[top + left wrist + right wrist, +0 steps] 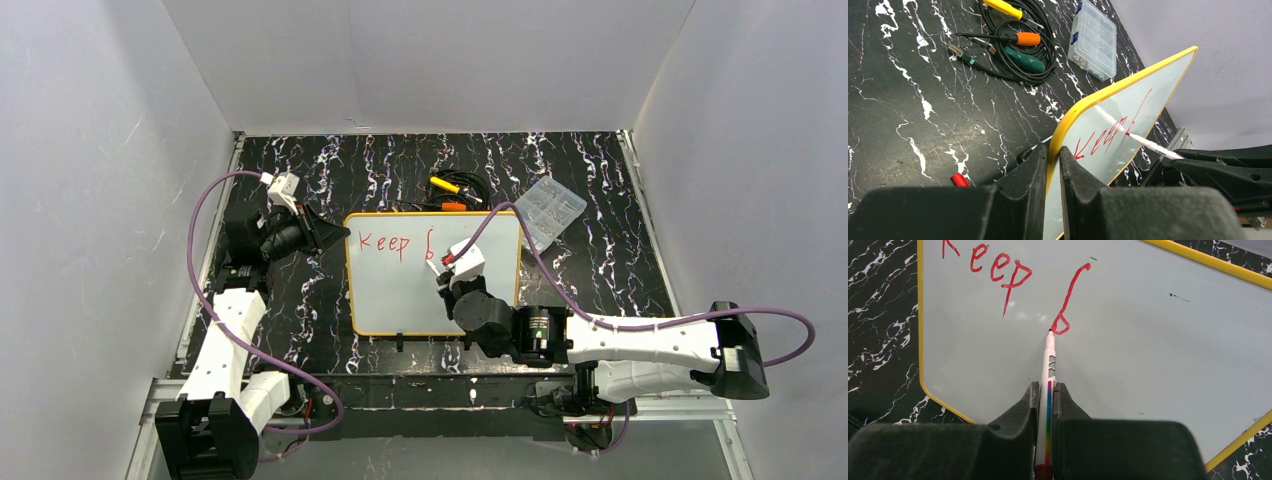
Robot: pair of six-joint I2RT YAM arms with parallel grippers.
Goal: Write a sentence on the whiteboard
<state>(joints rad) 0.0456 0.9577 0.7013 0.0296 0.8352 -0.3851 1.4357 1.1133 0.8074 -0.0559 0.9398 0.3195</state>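
The whiteboard point(400, 295), glossy white with a yellow-orange rim, lies in the middle of the table. Red lettering point(385, 243) on it reads "Keep b"; it shows clearly in the right wrist view point(998, 271). My left gripper point(335, 234) is shut on the whiteboard's left rim point(1068, 127). My right gripper point(440, 278) is shut on a white marker point(1049, 365) with a rainbow stripe. The marker's red tip touches the board at the bottom left of the "b" point(1063, 322). The marker also shows in the left wrist view point(1148, 144).
Behind the board lie screwdrivers with yellow point(445, 185), orange point(1020, 38) and green point(1025, 59) handles among black cables point(1048, 50). A clear plastic box point(552, 208) sits at the back right. A small red cap point(959, 179) lies left of the board. White walls enclose the table.
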